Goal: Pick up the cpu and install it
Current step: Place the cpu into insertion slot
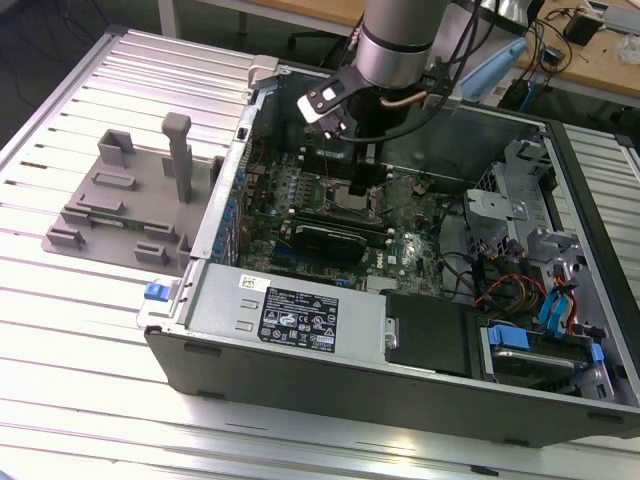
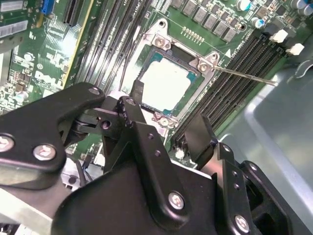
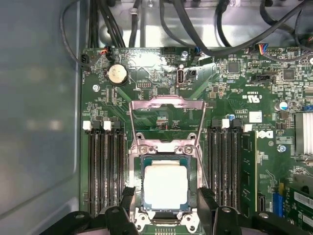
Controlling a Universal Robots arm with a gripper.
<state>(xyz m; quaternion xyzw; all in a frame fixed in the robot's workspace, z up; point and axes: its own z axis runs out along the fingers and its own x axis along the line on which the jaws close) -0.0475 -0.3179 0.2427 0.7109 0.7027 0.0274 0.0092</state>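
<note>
Silver cpu (image 3: 165, 185) beneath the parted gripper (image 3: 167, 194)

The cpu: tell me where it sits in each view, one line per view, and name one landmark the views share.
Exterior view: I cannot pick it out; the gripper hangs over the motherboard.
Second wrist view: the cpu lies in the socket, beyond the open fingers.
First wrist view: the cpu lies in the socket, between the two fingers.
Shared landmark: the gripper, over the socket area in every view.
</note>
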